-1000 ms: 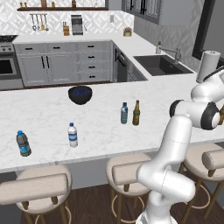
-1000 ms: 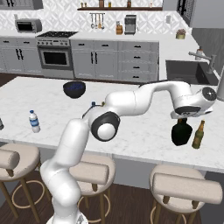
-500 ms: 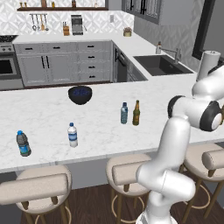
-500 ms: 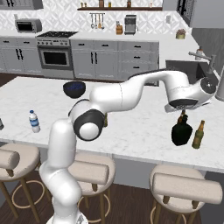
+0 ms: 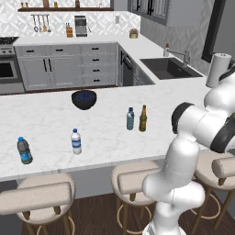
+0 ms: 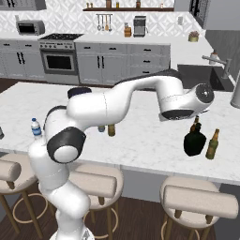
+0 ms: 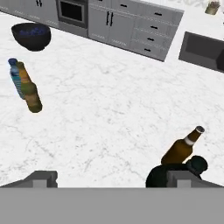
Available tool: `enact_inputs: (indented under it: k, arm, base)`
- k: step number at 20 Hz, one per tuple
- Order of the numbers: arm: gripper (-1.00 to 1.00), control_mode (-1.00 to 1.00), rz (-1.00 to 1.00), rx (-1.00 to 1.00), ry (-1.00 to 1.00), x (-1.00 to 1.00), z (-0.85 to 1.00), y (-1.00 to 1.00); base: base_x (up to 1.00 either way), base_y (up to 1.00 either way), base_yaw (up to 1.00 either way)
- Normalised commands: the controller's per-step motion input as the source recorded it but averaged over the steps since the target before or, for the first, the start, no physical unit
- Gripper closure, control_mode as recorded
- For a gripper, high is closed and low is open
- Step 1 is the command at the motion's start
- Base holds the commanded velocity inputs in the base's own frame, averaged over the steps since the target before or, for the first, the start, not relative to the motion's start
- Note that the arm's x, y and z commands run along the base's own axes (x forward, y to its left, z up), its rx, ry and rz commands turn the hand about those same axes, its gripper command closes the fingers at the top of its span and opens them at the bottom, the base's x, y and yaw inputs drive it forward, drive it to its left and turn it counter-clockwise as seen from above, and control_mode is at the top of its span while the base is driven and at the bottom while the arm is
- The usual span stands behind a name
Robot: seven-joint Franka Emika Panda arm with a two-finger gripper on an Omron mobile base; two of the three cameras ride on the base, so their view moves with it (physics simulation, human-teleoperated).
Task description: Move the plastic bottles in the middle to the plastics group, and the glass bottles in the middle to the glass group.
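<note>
Tool spread wide, holding nothing, above black bottle on counter, right end, w/ amber glass bottles beside. Grey-blue water bottle + brown beer bottle mid-counter, side by side.

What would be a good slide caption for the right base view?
White robot arm reaches across a marble kitchen island, its hand above a squat black bottle standing beside an amber beer bottle.

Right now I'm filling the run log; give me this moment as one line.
gripper: open, holding nothing | black bottle: upright beside amber bottle | grey-blue water bottle, brown bottle: mid-counter, unsorted
</note>
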Motion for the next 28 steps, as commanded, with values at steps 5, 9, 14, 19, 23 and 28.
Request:
enact_inputs:
  k: [5,9,14,19,23,28]
  arm:
    - [-1.0,-1.0,0.05,0.0,-0.17,-0.44,0.34,0.61]
    - [-1.0,-1.0,0.08,0.0,-0.02,-0.06,0.22,0.85]
    - [-1.0,-1.0,0.01,-0.06,0.12,0.03,0.19,0.99]
    - [-1.0,-1.0,0.0,-0.07,0.25,0.21,0.09,1.0]
    - [-1.0,-1.0,-0.03,-0.06,0.27,0.35,0.02,0.97]
    - [-1.0,-1.0,-0.23,-0.01,0.15,0.44,-0.01,0.59]
  base:
    - [0.0,0.0,0.0]
    - [0.0,0.0,0.0]
    - [0.0,0.0,0.0]
    - [0.0,0.0,0.0]
    - [0.0,0.0,0.0]
    - [0.0,0.0,0.0]
